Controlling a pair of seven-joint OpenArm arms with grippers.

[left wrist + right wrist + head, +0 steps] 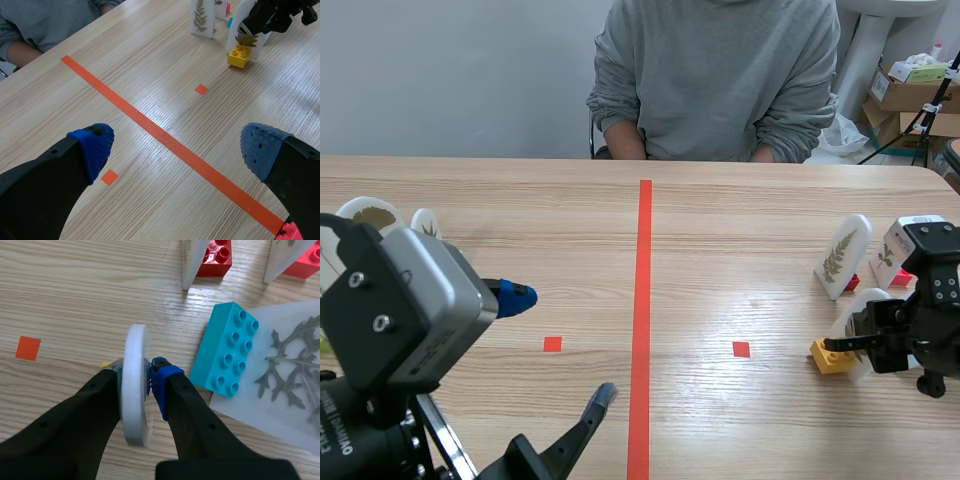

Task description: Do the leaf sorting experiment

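The right gripper (139, 376) is clamping an upright white leaf card (135, 345) between its pads at the near right of the table. Only the right wrist view is showing this card edge-on, with a teal brick (225, 356) lying on a flat leaf sheet (287, 385) just beside it. The scene view is adding the card's yellow brick (828, 357) base, a standing fern card (842, 258) just beyond and a person (720, 80) sitting at the far side, while the left gripper (177, 147) is hovering at the near left with fingers wide apart, holding nothing.
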